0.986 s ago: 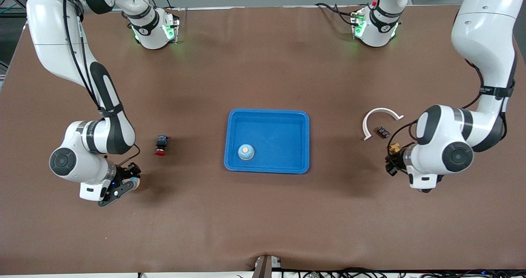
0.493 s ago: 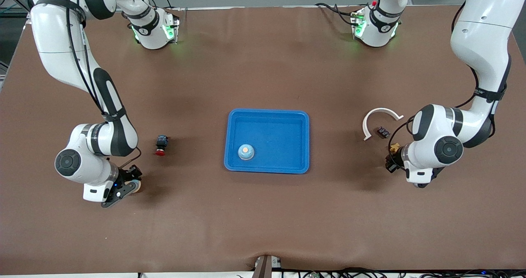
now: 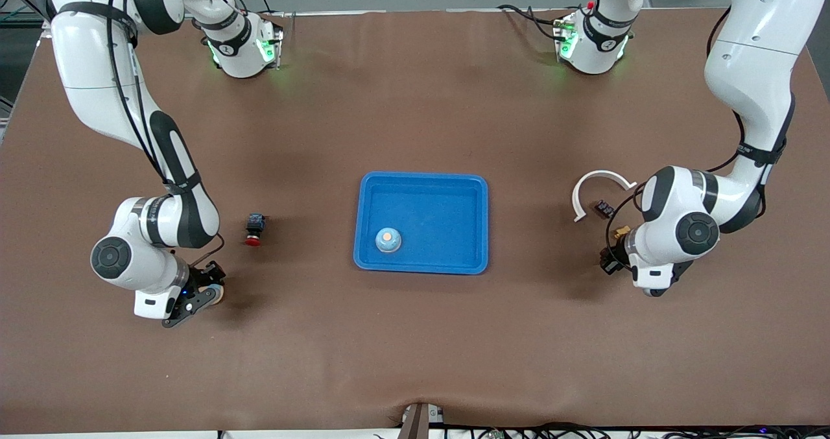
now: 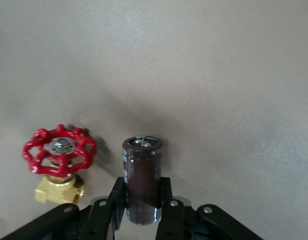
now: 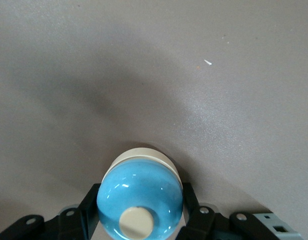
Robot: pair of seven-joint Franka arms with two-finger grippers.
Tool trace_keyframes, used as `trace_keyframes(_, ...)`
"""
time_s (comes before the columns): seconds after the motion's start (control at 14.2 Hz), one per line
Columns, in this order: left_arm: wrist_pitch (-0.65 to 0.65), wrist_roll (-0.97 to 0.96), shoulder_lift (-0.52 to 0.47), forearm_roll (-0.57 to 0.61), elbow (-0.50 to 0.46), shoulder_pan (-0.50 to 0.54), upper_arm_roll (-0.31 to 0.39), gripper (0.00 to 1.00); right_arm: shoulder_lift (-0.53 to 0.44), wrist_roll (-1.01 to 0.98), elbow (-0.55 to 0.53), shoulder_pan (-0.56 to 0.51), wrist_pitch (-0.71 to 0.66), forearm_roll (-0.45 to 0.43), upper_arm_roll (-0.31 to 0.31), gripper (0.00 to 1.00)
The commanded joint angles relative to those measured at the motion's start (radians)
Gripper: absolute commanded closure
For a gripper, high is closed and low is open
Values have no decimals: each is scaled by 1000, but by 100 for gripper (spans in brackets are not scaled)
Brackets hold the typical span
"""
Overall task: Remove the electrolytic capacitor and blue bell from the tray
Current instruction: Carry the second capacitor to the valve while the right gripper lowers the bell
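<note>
I saw a smooth, rounded-corner blue plastic tray point(image 3: 476, 186) at the middle of the matte brown table point(image 3: 415, 335), with one glossy blue dome bell point(image 3: 388, 240) already inside it. The right gripper point(image 3: 209, 292), toward the right arm's end from the tray, was clamped around a second bell point(image 5: 139, 199): a shiny sky-blue dome with a cream button on top and a cream base. The left gripper point(image 3: 609, 261), toward the left arm's end from the tray, pinched a capacitor point(image 4: 141, 180), a dark brown upright cylinder with a metal-terminal top. Just beside it stood a brass valve point(image 4: 58, 164) with a red spoked handwheel. A red push button point(image 3: 254, 229) sat between the tray and the right gripper.
</note>
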Motion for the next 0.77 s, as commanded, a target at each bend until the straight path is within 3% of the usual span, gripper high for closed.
trace_keyframes(0.0, 17, -38, 5, 7, -4, -3, -5, 77, 16, -15, 26, -21, 3, -14, 17, 46)
trace_keyframes(0.21, 10, -43, -6, 9, 3, -17, -7, 0, 16, -13, 26, -21, 2, -11, 17, 28)
trace_keyframes(0.35, -10, -41, -38, 9, 8, -17, -8, 0, 16, -12, 26, -21, 2, -6, 17, 4)
trace_keyframes(0.7, -218, -37, -83, 6, 128, -4, -64, 0, 7, -6, 48, -30, -9, 2, 20, 0)
